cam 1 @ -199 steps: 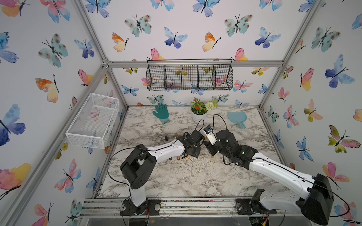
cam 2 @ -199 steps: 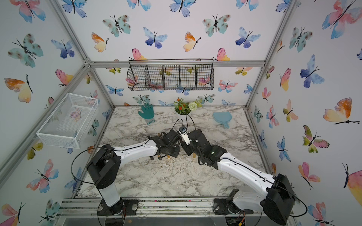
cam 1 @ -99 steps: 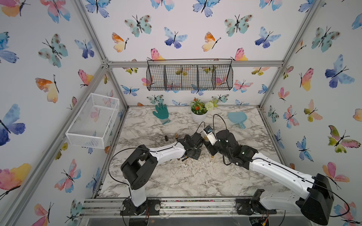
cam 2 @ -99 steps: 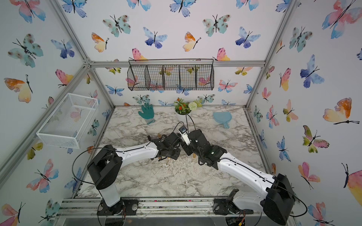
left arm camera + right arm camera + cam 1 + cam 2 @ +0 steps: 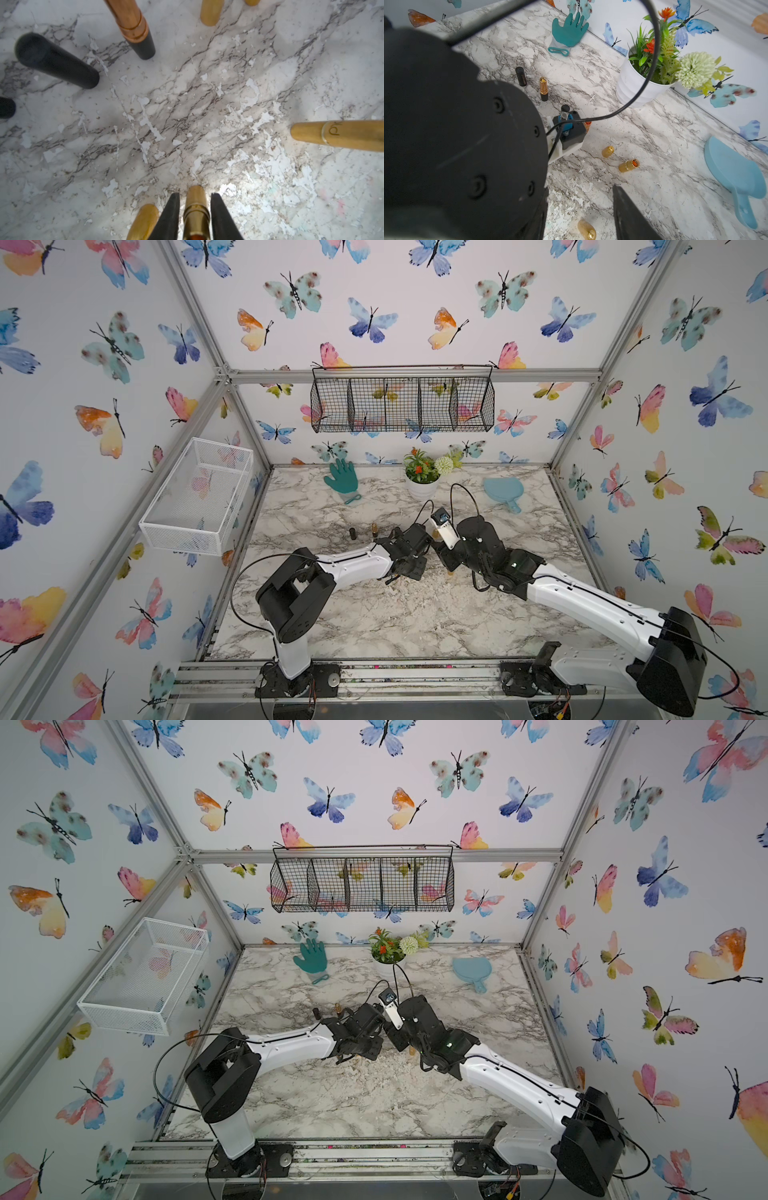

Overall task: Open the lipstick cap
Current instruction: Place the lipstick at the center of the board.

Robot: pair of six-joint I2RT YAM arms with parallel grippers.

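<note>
As the left wrist view presents it, the left gripper (image 5: 195,195) stands over a gold lipstick (image 5: 196,209) that is upright on the counter (image 5: 207,108), near the middle and well clear of every edge. The black fingers (image 5: 169,216) flank the tube with a thin line of light on each side, so the hold is judged released, not clenched. A reddish tint at the tube's upper end suggests an exposed bullet; this cannot be confirmed. A second gold piece (image 5: 143,220) sits just beside it, outside the fingers, possibly its cap.

The right gripper (image 5: 580,193) is spread apart with nothing between its fingers. A small gold piece (image 5: 586,229) shows on the counter beyond them and looks untouched.

Another gold tube (image 5: 336,135) stands well apart, with a seam ring showing and, by appearance, its cap on.

Handling, as judged: these tubes are light, rigid and polished, hence slippery to flat pads, quick to topple when upright and apt to roll when lying. Hold is best taken on the barrel below the seam ring with one gripper and on the cap above it with the other, then drawn straight along the axis. Side load risks tipping the neighbours. An exposed bullet is soft and smears; it should not be touched
</note>
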